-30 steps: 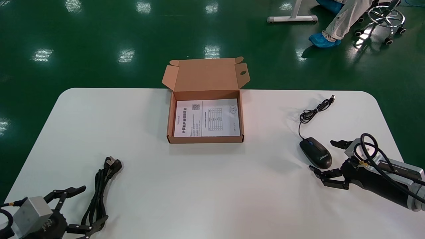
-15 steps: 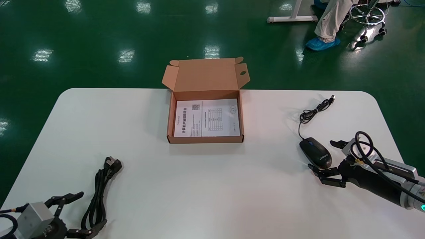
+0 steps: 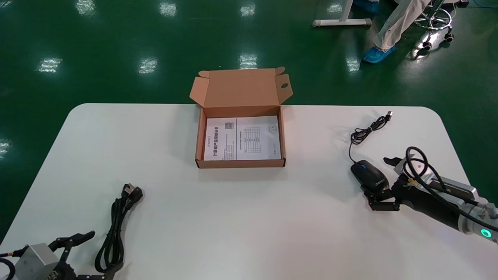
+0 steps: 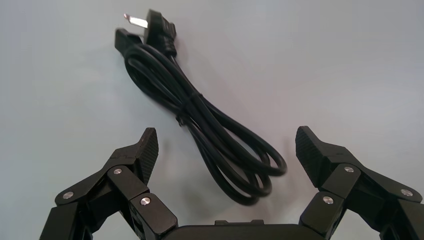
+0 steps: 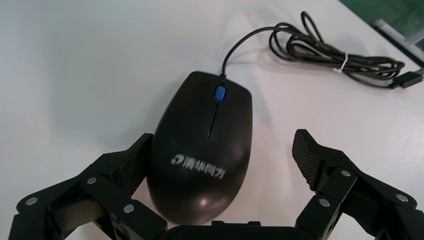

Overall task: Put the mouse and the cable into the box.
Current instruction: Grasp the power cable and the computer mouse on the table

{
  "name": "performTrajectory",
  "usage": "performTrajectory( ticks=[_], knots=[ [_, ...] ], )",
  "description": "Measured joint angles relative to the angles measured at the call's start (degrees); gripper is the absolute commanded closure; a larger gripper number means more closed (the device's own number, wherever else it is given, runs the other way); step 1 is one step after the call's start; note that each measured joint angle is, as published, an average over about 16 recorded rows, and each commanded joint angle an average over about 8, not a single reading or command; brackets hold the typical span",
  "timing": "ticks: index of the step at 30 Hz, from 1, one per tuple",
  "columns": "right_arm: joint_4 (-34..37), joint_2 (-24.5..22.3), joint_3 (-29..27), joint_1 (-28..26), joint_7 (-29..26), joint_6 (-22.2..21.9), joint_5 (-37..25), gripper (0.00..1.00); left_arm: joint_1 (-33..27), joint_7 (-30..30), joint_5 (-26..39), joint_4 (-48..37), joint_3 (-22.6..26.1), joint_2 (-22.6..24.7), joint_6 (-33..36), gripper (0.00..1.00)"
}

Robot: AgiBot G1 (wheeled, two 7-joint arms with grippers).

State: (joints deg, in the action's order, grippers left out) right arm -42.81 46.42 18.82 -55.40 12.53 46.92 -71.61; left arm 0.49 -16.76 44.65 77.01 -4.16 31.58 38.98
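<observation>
Saw the right gripper [image 3: 379, 181] low on the right side of the table [image 3: 272, 217], spread wide around the mouse [image 3: 369, 179]. Found nothing gripped: in the right wrist view one of the fingers [image 5: 125, 165] lay right against the mouse's [image 5: 205, 150] side, the other stood apart from it. Found the mouse flat on the table, well to the right of the box [image 3: 241, 163], with its cord [image 3: 367, 132] running away to a tied bundle near the table's far right edge.

Saw the left gripper [image 3: 102, 252] at the near left corner, also spread wide and holding nothing. Found the cable [image 3: 116, 225] coiled on the table there, its looped end lying between the open fingertips, its plug [image 3: 132, 192] pointing away toward the box.

Found the box at the table's far middle, lid up, with only a printed leaflet [image 3: 241, 138] flat on its floor; mouse and cable both outside it
</observation>
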Motion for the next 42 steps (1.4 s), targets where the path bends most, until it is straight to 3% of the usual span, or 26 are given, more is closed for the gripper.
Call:
performTrajectory(
  ticks=[18, 36, 38, 42],
  knots=[
    [4.63, 2.41, -0.34, -3.45, 2.01, 0.71, 0.68, 0.0, 1.07, 0.26, -0.24, 0.08, -0.1, 0.88, -1.0, 0.0],
    [2.8, 0.49, -0.39, -2.59, -3.58, -0.71, 0.62, 0.0, 1.27, 0.06, -0.3, 0.04, -0.47, 1.49, -1.87, 0.0],
    [2.69, 0.41, -0.34, -2.58, -4.07, -0.86, 0.55, 0.14, 1.27, 0.07, -0.29, 0.04, -0.47, 1.49, -1.89, 0.0],
    [2.59, 0.34, -0.33, -2.59, -4.45, -1.01, 0.48, 0.61, 1.27, 0.08, -0.28, 0.05, -0.49, 1.5, -1.91, 0.01]
  ],
)
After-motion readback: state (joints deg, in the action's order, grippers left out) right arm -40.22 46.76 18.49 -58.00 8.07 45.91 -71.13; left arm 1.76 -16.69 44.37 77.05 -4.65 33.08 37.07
